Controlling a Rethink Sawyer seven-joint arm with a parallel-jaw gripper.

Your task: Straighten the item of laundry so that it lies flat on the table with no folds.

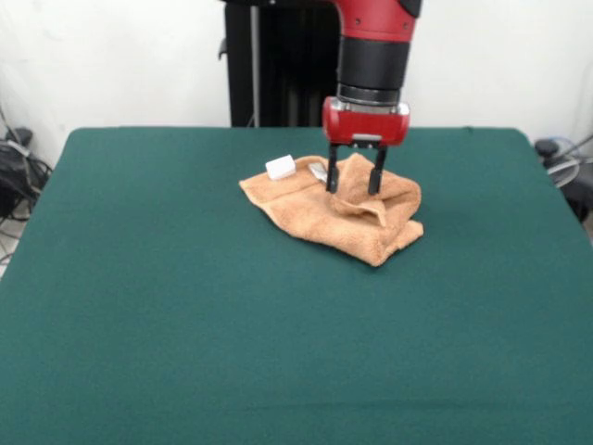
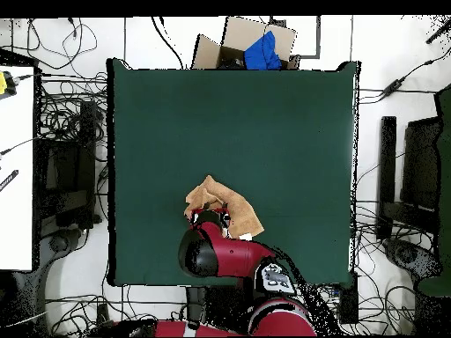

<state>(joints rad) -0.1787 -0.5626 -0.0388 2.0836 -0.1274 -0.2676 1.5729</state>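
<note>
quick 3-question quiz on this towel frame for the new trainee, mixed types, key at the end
1. True or false: the towel lies flat, with no folds.
2. The gripper is: A) open over the towel, B) shut on the towel, C) parked off the table.
3. What colour is the small tag on the towel's corner?

Key: 1 false, it is bunched and folded. 2 A, fingers apart, tips at the cloth. 3 white.

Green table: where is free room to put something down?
The dark green felt table is bare on every side of the crumpled peach-orange terry towel, widest toward the camera in the front view. It is crowded only at the towel, where the red and black gripper stands open.
</note>
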